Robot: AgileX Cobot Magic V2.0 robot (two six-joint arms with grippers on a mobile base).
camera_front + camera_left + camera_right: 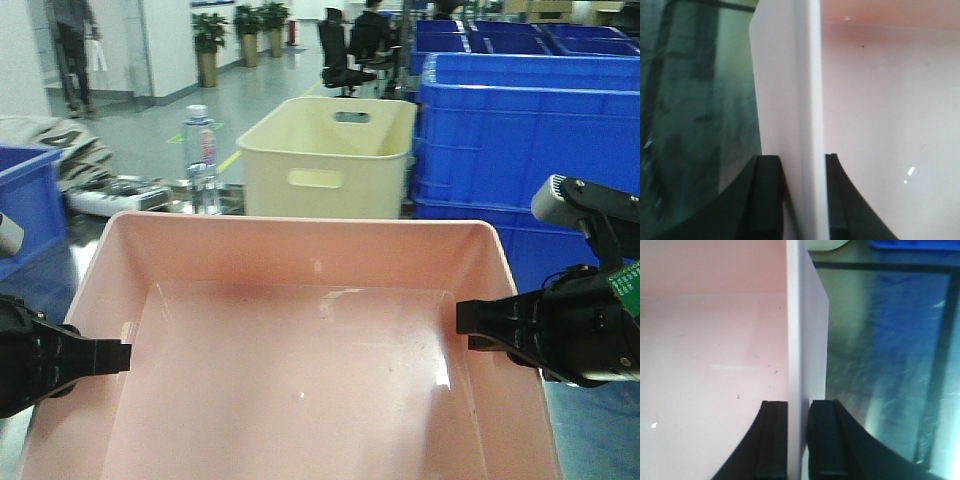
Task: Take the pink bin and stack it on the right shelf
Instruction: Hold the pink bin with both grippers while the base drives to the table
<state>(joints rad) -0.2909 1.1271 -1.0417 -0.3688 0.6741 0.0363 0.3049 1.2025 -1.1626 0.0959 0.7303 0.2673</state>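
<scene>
The pink bin (300, 340) fills the foreground of the front view, a wide shallow tub with nothing inside. My left gripper (122, 357) is shut on its left wall, and the left wrist view shows that wall (800, 100) between the two black fingers (769, 195). My right gripper (462, 325) is shut on the right wall (800, 340), with one finger inside and one outside. Under and beside the bin lies the dark, shiny, reflective top of the right shelf (880, 370). I cannot tell whether the bin rests on it or hangs just above it.
A taller cream tub (330, 150) with slot handles stands just behind the bin. Stacked blue crates (520, 120) rise at the back right, and another blue crate (25, 205) is at the left. A water bottle (203, 155) stands at the back left.
</scene>
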